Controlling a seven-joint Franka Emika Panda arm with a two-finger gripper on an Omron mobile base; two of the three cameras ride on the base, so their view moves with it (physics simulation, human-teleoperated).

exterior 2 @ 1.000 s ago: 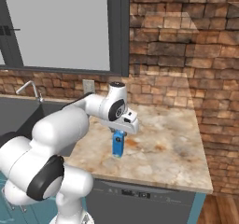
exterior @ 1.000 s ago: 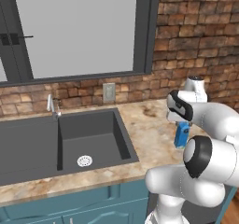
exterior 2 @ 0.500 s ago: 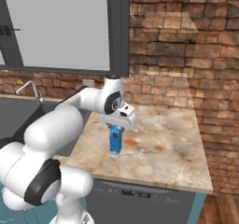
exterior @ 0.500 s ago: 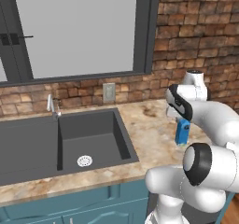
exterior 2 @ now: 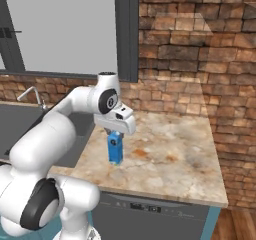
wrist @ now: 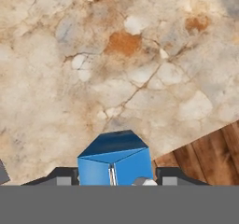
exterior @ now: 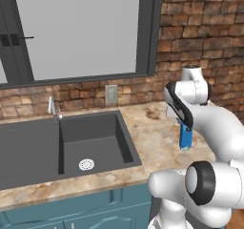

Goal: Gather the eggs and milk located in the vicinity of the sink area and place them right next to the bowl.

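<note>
The milk (exterior 2: 115,149) is a small blue carton, upright and low over the marble counter (exterior 2: 165,154). My gripper (exterior 2: 115,134) is shut on its gabled top from above. In the left base view the milk (exterior: 186,137) hangs behind my forearm, to the right of the sink (exterior: 90,142). In the hand view the carton's top (wrist: 115,162) sits between my two dark fingertips, with my gripper (wrist: 116,176) closed around it. The eggs and the bowl are out of view.
The dark basin has a round silver drain (exterior: 86,164) and a thin tap (exterior: 52,106) at its back. A brick wall (exterior 2: 190,49) and a window (exterior: 81,27) stand behind the counter. The counter's front edge drops to a wooden floor (wrist: 205,148).
My gripper has carried the milk a little way left along the counter, toward the sink. Its grip on the carton has stayed the same.
</note>
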